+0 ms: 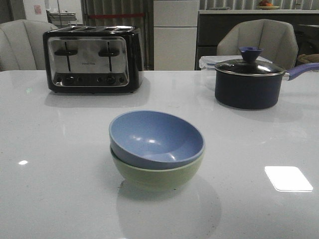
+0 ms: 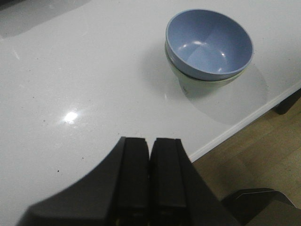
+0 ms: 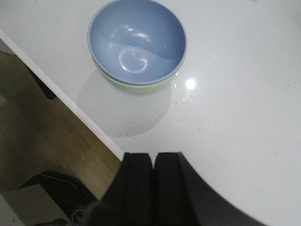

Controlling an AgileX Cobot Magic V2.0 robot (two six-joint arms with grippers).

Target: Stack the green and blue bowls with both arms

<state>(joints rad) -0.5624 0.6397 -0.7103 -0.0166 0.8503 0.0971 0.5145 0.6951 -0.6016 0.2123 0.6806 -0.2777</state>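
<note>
Nested at lower centre of the front view, the blue bowl [image 1: 158,137] sat tilted inside the green bowl [image 1: 159,175], both empty, shiny and round, on the glossy white table [image 1: 60,189]. Left gripper [image 2: 149,155] and right gripper [image 3: 153,167] were pressed together, holding nothing, apart from the bowls.

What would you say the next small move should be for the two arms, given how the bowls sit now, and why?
Probably none beyond keeping both arms back. The blue bowl already sits nested in the green bowl, slightly tilted but settled. The left gripper and right gripper both have their jaws shut, empty and well clear of the stack, so the stacking looks done.
</note>
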